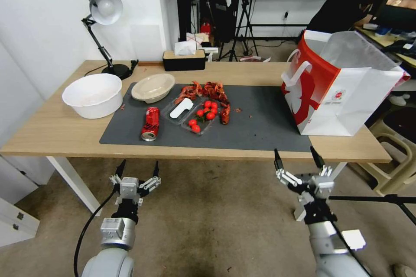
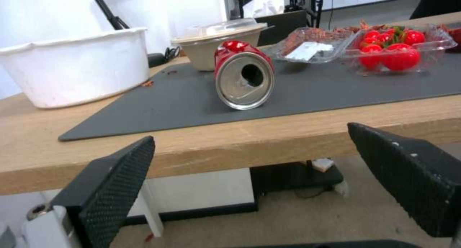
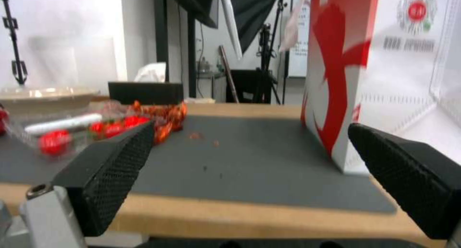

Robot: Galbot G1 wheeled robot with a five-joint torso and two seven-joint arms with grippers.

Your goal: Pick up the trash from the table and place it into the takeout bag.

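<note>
Your trash sat on the dark grey mat (image 1: 260,117) of the table (image 1: 56,132): the crushed red can (image 1: 150,124) lay on its side at about 7 o'clock on the mat, its open mouth toward the near edge, and the beige shallow bowl (image 1: 153,87) under a clear lid rested at the mat's 10 o'clock corner. Between 2 and 3 o'clock from the can's right side you had two clear plastic trays touching each other, one holding a white utensil (image 1: 181,107), the other holding cherry tomatoes (image 1: 204,114), with a heap of red crayfish shells (image 1: 208,92) lying just behind them on the mat. The takeout bag (image 1: 342,84) stood upright at the mat's 3 o'clock end, mouth open, its white loop handle facing the trays. Your left gripper (image 1: 138,169) hung below the table's near edge, roughly at 6 o'clock from the can, fingers (image 2: 115,183) spread wide and holding nothing. Your right gripper (image 1: 298,158) hung likewise below the edge, near 6 o'clock from the bag's left corner, its fingers (image 3: 110,168) also wide apart and touching nothing. Off the mat at 9 o'clock stood a white tub (image 1: 92,94); what it held could not be made out. A desk lamp (image 1: 103,8) and a black tissue box (image 1: 183,59) stood along the far edge.
</note>
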